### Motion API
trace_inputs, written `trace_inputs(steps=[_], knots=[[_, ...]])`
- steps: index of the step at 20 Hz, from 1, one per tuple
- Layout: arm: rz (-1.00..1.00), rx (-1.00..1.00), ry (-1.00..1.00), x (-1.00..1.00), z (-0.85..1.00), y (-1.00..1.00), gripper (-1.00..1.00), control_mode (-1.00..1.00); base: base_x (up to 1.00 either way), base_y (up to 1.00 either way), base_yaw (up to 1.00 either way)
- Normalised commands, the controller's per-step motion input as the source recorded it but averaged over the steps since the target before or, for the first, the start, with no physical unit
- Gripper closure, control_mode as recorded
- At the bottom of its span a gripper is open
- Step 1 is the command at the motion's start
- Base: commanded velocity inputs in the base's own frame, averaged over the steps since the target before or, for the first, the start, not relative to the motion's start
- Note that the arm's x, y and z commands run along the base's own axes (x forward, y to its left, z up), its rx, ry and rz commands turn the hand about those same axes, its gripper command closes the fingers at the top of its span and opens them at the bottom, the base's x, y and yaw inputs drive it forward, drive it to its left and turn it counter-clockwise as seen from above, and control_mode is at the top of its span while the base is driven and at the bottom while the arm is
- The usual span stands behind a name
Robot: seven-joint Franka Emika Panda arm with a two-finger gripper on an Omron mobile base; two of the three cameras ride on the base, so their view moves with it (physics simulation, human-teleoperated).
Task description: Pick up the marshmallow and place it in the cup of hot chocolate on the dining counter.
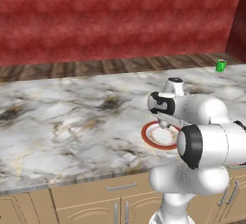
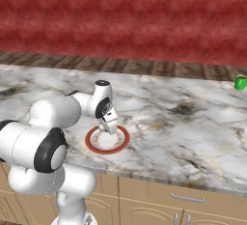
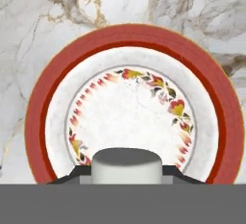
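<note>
From the left base view, the gripper (image 1: 166, 123) hangs low over the plate (image 1: 150, 139), with the cup (image 1: 220, 65) far off at two o'clock on the counter (image 1: 72, 117). Right base view agrees: cup (image 2: 240, 82) well apart at two o'clock. Hand view shows the marshmallow (image 3: 128, 163) at six o'clock, pinched between the fingers (image 3: 72, 176) above the plate; grasp looks done, carry and drop remain.

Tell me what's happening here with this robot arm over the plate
The arm has reached down over the red-rimmed plate on the marble dining counter. Its gripper is shut on the marshmallow, a small whitish block seen between the fingertips in the hand view, right above the plate's middle. The green cup of hot chocolate stands far off near the counter's back edge, so the marshmallow is not yet delivered.
</note>
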Motion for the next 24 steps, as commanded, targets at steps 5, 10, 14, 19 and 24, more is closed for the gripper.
trace_inputs(steps=[5,10,14,19,24], knots=[[0.15,0.00,0.05,-0.05,1.00,0.36,1.00,-1.00,0.00,0.00,0.00],[0.30,0.00,0.03,-0.16,0.90,0.31,1.00,-1.00,0.00,0.00,0.00],[0.44,0.00,0.01,-0.27,0.57,0.23,1.00,-1.00,0.00,0.00,0.00],[0.46,-0.02,-0.02,-0.38,0.35,0.10,1.00,-1.00,0.00,0.00,0.00],[0.44,-0.10,-0.10,-0.57,0.28,0.05,1.00,-1.00,0.00,0.00,0.00]])
